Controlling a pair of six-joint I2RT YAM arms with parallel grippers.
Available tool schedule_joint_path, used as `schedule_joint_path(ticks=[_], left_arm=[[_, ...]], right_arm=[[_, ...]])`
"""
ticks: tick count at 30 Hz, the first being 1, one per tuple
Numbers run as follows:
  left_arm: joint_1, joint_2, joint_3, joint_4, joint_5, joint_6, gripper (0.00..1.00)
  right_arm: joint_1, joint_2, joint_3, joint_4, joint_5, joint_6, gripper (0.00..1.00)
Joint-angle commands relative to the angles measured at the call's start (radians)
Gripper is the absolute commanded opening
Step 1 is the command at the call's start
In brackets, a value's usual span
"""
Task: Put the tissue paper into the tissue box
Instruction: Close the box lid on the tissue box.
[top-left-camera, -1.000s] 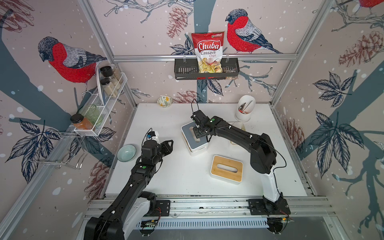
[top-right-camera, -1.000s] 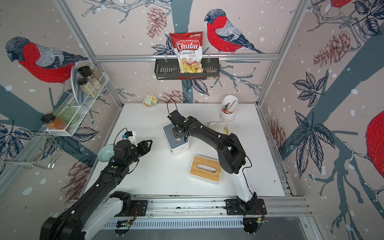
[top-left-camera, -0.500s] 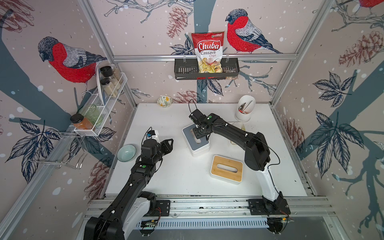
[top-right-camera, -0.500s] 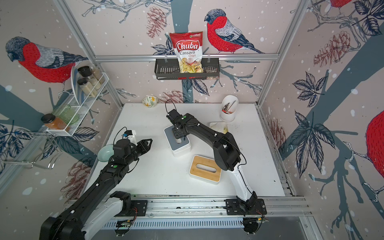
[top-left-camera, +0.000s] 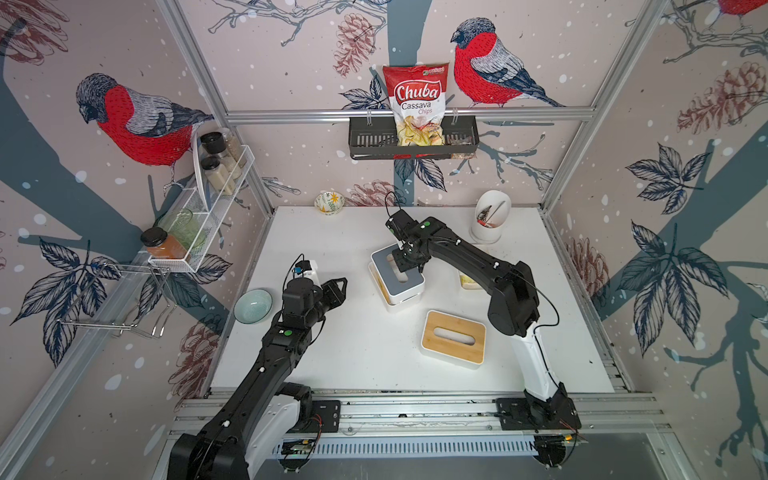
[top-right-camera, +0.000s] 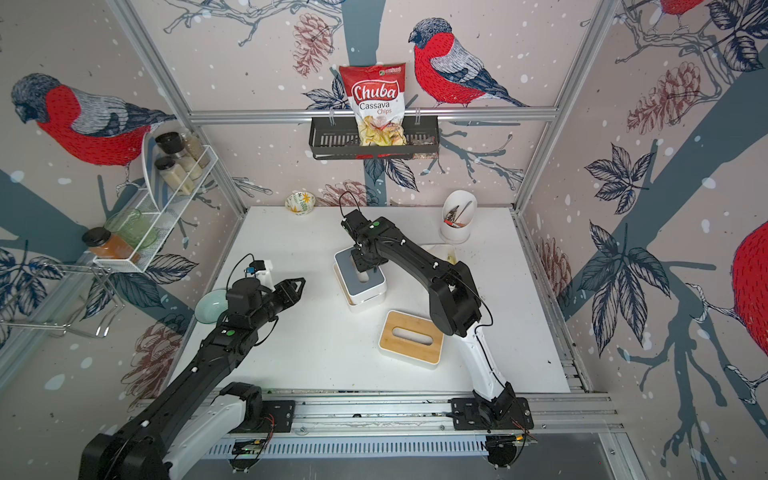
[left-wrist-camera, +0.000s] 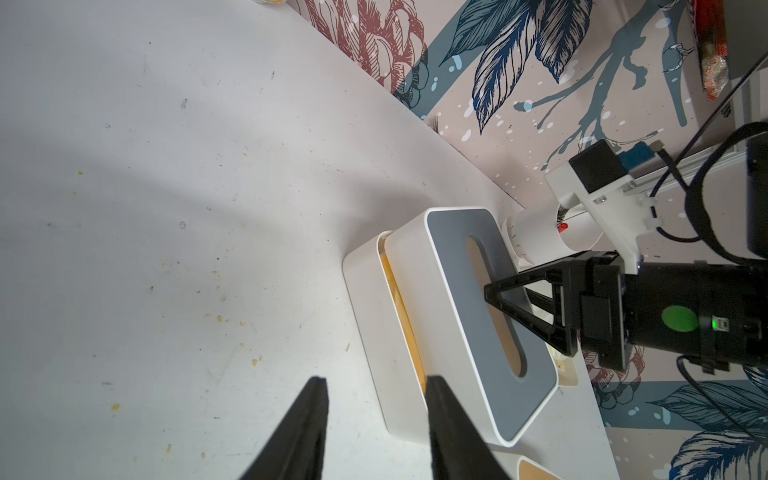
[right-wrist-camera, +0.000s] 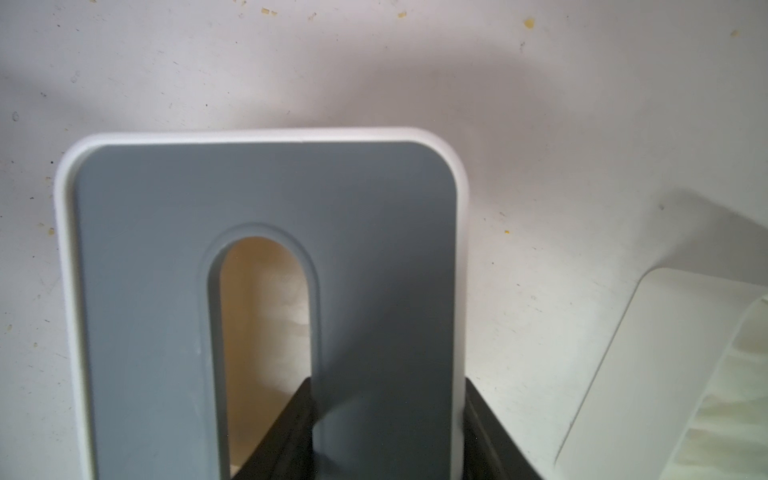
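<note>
- Seeing the right gripper clamped onto the grey lid of the tissue box. One finger down through the oval slot, the other outside the white wall, with the wall squeezed in between.
- Looking at that lid sitting crooked. Shifted off the white base and tipped a bit, leaving a yellowish strip showing along one side in the left wrist view.
- Finding the box roughly mid-table, a little toward the back wall.
- Spotting the left gripper hovering off to the box's side, near it but not touching in both top views. Jaws partway apart and gripping nothing (just bare tabletop between the fingers).
- Struggling a bit with the tissue paper. Catching a pale stack in a shallow white tray just beside the box, mostly hidden behind the right arm in the top views. Can't say much more about it.
- Peeking through the slot in the right wrist view: pale, creased tissue beside the tan, so tissue already inside.
- Also noting a bamboo-topped box lying nearer the front edge, well clear of both grippers.
</note>
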Motion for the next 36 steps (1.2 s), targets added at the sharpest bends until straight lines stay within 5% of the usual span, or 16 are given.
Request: schedule_joint_path(ticks=[1, 36], left_arm=[[0.003, 0.0, 0.001, 0.018, 0.007, 0.012, 0.43], [0.003, -0.01, -0.017, 0.023, 0.0, 0.013, 0.43]], right_arm=[[-0.003, 0.027, 0.01, -0.073, -0.051, -0.016, 0.37], [0.016, 0.061, 0.15, -0.251, -0.059, -0.017, 0.38]])
